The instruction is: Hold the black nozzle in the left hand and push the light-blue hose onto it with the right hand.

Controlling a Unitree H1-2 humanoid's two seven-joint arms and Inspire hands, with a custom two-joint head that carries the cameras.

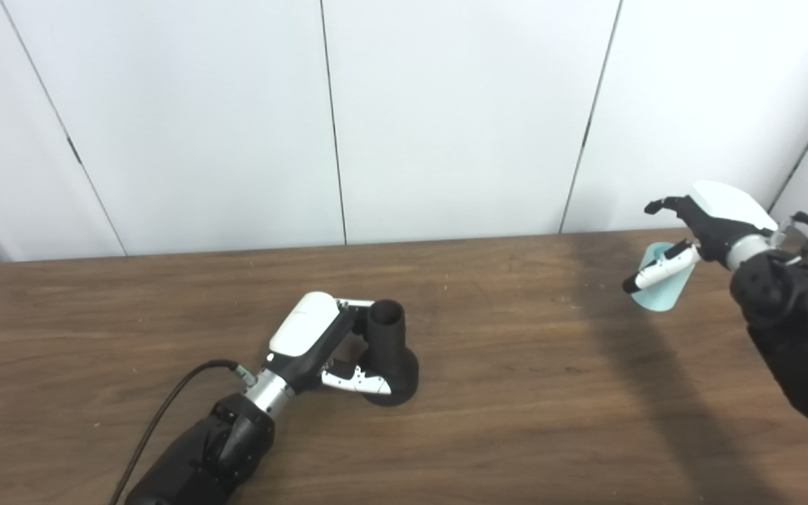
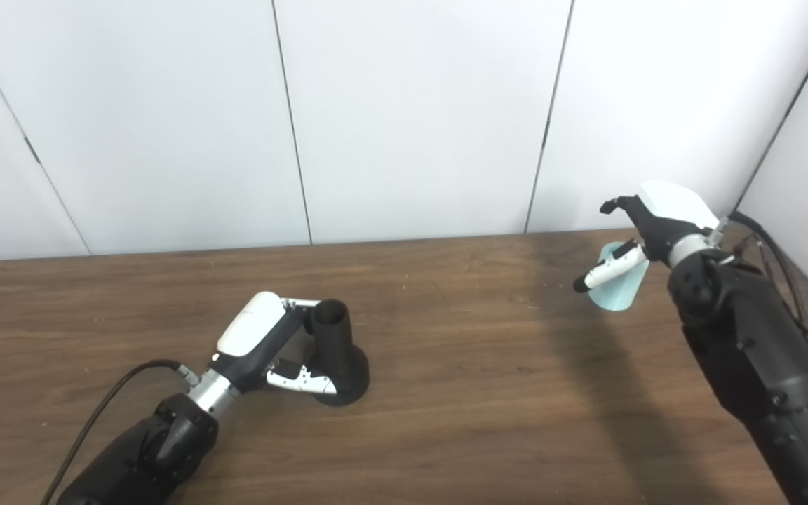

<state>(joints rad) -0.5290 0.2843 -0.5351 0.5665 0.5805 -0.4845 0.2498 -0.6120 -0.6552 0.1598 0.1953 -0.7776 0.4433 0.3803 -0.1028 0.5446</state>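
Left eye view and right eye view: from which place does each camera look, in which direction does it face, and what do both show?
Left eye view: on the head, looking down and forward at the table; left hand around the black nozzle, right hand at the light-blue hose, both forearms.
Right eye view: beside it, slightly to the right, same direction; everything sits further left in the picture, more of the right arm shows.
Shared: same table, white wall panels, nozzle standing upright, hose far from it.

Dark brown wood-grain table (image 1: 516, 435), scuffed; white paneled wall (image 1: 460, 119) behind with thin dark seams; soft shadow near right edge.
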